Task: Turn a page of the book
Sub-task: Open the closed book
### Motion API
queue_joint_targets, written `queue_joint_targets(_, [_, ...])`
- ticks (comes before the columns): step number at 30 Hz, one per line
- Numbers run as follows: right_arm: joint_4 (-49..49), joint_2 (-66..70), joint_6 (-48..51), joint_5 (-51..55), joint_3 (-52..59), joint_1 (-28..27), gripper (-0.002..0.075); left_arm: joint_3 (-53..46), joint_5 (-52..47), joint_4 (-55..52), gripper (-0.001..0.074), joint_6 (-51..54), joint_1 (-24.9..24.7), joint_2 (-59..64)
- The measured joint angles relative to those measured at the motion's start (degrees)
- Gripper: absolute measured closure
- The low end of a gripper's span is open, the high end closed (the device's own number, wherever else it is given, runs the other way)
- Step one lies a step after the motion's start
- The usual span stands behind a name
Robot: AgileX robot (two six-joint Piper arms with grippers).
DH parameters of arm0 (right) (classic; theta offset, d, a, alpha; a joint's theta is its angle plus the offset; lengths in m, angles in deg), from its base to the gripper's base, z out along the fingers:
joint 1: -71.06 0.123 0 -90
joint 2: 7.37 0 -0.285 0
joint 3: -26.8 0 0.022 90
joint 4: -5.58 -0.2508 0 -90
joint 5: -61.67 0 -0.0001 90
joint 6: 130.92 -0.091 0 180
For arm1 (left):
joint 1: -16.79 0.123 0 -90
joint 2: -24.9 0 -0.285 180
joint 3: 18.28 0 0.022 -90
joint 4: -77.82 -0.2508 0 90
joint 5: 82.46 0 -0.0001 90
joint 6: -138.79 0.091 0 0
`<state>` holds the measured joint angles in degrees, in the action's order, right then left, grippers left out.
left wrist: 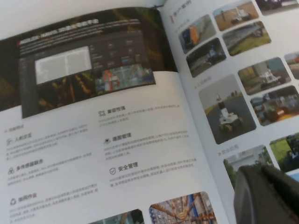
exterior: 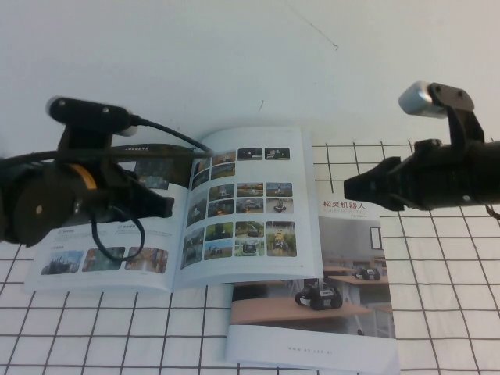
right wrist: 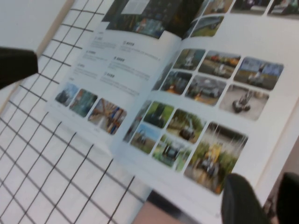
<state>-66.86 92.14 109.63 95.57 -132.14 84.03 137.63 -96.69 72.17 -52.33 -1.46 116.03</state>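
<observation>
- The book (exterior: pixel 176 226) lies open on the checked mat (exterior: pixel 437 312), partly over a second brochure (exterior: pixel 336 305).
- The page (exterior: pixel 246 207) of photos lies flat.
- My left gripper (exterior: pixel 160 205) hovers over the banner leaf; fingers closed.
- My right gripper (exterior: pixel 350 190) hangs beside the page, fingers slightly apart.

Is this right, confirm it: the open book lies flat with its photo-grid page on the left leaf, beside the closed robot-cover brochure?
Not quite. The high view shows the book with its photo-grid page on the right leaf; the left leaf carries the dark banner. The closed robot-cover brochure does lie beside it.
</observation>
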Motion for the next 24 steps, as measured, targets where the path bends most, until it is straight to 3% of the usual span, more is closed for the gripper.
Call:
queue_joint_targets(4, [1.5, 6.5, 0.0, 1.4, -6.8, 0.0, 0.0467, 4.0, -6.2, 15.7, 0.0737, 23.2, 0.0, 3.2])
queue_joint_targets(7, [2.8, 9.9, 0.0, 2.6, -10.8, 0.0, 0.0442, 9.0, -15.2, 28.4, 0.0737, 40.3, 0.2, 6.4])
queue_joint_targets(9, [3.3, 11.3, 0.0, 2.8, -12.6, 0.0, 0.0435, 12.1, -20.8, 34.2, 0.0737, 46.4, 0.9, 9.3])
queue_joint_targets(16, [4.5, 13.2, 0.0, 3.2, -14.8, 0.0, 0.0426, 18.3, -26.2, 46.9, 0.0737, 51.5, 4.9, 17.1])
queue_joint_targets(24, [4.6, 16.5, 0.0, 4.3, -14.8, 0.0, 0.0417, 18.4, -25.4, 42.5, 0.0737, 52.3, 5.6, 20.9])
